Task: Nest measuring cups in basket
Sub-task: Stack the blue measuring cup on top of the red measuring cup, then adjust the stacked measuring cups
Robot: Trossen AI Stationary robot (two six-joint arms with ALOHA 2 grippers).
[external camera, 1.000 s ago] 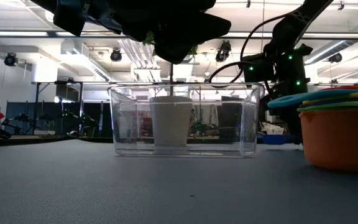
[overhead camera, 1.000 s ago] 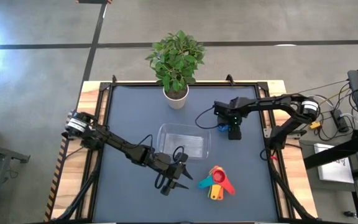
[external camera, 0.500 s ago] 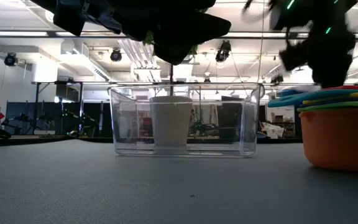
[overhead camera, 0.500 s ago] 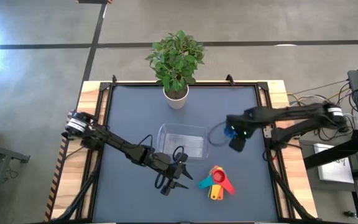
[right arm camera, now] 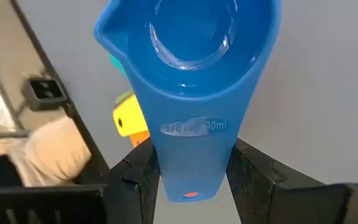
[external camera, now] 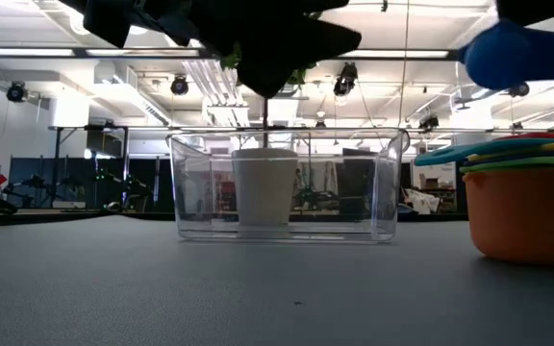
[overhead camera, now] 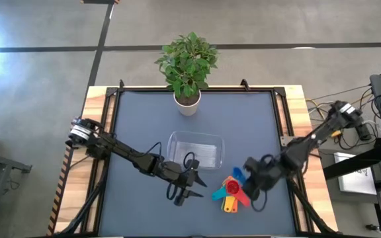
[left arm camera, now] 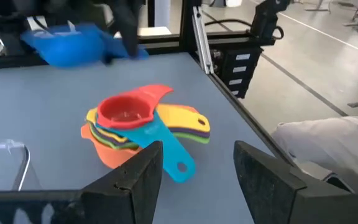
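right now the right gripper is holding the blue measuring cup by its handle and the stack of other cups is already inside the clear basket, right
Not quite. The right gripper does hold the blue measuring cup by its handle, but the stack of other cups is not inside the clear basket. The high view shows the stack on the table mat, outside the basket near its front right corner. The left gripper waits open beside it.

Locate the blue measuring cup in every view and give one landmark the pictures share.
High view: blue measuring cup beside the nested stack, at the right end effector.
Low view: blurred, upper right.
Left wrist view: blurred, far side of the table.
Right wrist view: centre, handle clamped between the fingers.
Shared landmark: the nested stack of cups.
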